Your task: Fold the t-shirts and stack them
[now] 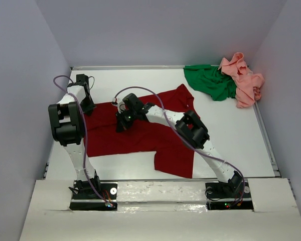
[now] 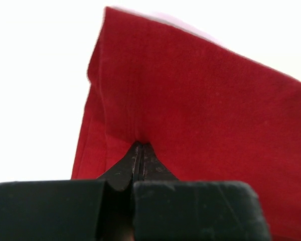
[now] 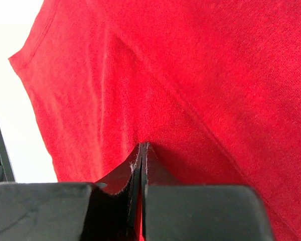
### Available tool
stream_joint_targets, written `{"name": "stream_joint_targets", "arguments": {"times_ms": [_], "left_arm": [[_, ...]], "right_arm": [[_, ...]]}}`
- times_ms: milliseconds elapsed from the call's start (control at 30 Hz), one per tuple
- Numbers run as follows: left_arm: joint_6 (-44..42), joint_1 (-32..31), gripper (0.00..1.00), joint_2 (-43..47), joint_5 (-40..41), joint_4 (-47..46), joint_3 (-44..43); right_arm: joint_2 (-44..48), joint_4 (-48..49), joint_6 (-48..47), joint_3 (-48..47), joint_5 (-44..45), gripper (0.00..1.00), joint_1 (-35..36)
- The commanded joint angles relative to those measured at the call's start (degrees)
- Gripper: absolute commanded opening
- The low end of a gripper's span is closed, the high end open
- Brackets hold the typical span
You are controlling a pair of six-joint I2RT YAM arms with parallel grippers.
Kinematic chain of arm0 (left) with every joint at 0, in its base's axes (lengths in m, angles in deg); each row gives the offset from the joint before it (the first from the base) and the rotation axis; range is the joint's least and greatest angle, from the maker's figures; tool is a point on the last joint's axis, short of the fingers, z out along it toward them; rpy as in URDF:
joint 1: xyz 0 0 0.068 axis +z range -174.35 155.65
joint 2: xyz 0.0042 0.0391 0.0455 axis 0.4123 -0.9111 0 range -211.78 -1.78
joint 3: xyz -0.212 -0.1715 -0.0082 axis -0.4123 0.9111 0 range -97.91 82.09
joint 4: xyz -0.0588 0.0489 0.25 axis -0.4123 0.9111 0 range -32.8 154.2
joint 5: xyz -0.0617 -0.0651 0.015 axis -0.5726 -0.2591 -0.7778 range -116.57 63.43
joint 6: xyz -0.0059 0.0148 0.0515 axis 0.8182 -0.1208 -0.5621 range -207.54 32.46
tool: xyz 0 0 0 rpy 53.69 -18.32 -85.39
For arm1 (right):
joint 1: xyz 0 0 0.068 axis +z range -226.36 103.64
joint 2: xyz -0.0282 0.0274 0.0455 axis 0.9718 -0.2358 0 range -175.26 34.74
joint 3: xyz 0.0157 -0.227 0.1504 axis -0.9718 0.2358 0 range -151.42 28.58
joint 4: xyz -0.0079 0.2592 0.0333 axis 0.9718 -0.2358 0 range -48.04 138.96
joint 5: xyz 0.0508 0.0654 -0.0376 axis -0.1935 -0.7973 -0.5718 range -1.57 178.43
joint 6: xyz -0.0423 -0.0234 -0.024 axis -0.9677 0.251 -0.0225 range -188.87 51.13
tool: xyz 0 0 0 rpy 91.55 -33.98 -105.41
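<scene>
Dark red short-sleeved cloth t-shirt [image 1: 160, 143] is lying spread at centre. The left gripper [image 2: 139, 147] is pinching its nine o'clock edge and the right gripper [image 3: 142, 147] is clamping its middle. Both should be lifting evenly, holding the cloth taut.

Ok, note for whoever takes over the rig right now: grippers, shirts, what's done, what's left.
The left gripper is shut on the dark red t-shirt at its left edge; the right gripper is shut on it nearer the middle.
It lies spread on the table.
The green t-shirt and salmon pink t-shirt sit crumpled, touching, in the far right corner.
No finished fold or stack yet.
Left: fold all three, then stack.
</scene>
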Motion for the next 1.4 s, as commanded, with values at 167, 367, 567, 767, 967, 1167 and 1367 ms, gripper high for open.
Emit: {"name": "stream_joint_targets", "arguments": {"times_ms": [167,367,567,767,967,1167,1367], "left_arm": [[0.0,1.23,0.0,-3.36,-0.71,4.42,-10.99],[-0.53,2.2,0.01,-6.87,-1.94,6.26,-13.99],[-1.23,3.96,0.02,-8.98,-1.86,7.23,-16.0],[-2.11,7.47,0.03,-11.36,-2.21,9.07,-20.05],[-2.2,9.14,0.03,-13.2,-3.96,10.39,-23.83],[-0.97,9.15,0.03,-15.22,-7.91,10.92,-26.73],[-0.27,8.88,0.1,-17.07,-11.25,11.8,-30.42]], "right_arm": [[0.48,-3.75,-1.26,3.61,1.36,0.0,0.69],[0.92,-3.57,-1.53,4.75,1.54,0.0,0.69],[1.36,-3.57,-1.62,5.37,1.63,0.0,0.69],[1.71,-3.48,-1.7,6.42,1.54,0.0,0.69],[1.8,-3.31,-1.7,7.3,1.45,0.0,0.69],[2.24,-3.13,-1.7,8.53,1.45,0.0,0.69],[2.5,-2.96,-1.7,8.79,1.54,0.0,0.69]]}}
